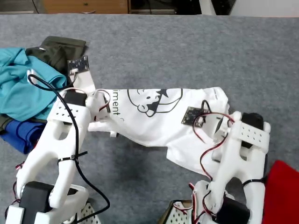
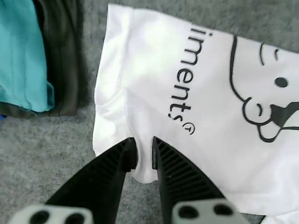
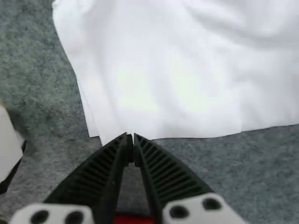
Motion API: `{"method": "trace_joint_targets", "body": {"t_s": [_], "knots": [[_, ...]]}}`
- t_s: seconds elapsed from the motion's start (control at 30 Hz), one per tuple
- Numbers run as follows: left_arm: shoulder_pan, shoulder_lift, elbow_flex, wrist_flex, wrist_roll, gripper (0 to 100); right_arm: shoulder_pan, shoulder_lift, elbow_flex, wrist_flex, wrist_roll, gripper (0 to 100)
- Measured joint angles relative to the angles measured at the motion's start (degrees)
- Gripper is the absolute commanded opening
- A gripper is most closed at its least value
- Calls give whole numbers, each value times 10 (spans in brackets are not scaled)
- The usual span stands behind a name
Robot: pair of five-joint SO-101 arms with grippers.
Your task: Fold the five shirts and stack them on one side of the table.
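Grey, felt-like fabric covers the bench (image 1: 187, 51) from edge to edge, and along the top of the high view a strip of wooden furniture (image 1: 84, 5) stands behind it. The white shirt (image 1: 154, 121) with black print lies spread across the middle of the frame, rumpled and slanting down towards the lower right. The left tool (image 2: 144, 151) is narrowed to a slit and pinches a small fold at the shirt's left edge, just beside the printed letters. The right tool (image 3: 131, 140) is closed tip to tip on the layered hem at the shirt's lower right part. At the upper left a teal shirt (image 1: 21, 88) lies bunched on top of a dark olive shirt (image 1: 60, 51), and just below them, at the left edge, a blue shirt (image 1: 18, 133) sits crumpled. A red shirt (image 1: 282, 186) shows at the lower right corner, apart from the white one. The left arm (image 1: 60, 140) rises from the lower left, the right arm (image 1: 238, 154) from the lower right, both white with red and black wiring.
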Motion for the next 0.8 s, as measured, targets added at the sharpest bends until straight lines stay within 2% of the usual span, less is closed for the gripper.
{"method": "trace_joint_targets", "body": {"t_s": [0.13, 0.23, 0.43, 0.63, 0.8], "knots": [[0, 0, -33, 12, 0, 70, 0, 0, -25, 11, -2, 23], [0, 7, -46, 12, 0, 70, -1, 0, -25, 27, 0, 72], [0, 84, -68, 13, 0, 70, -1, -3, 43, 43, 76, 94], [-2, 149, -141, 92, -5, 76, 35, -4, 63, 31, 125, 95], [-10, 155, -161, 148, -17, 205, 78, -4, 63, 31, 135, 153]]}}
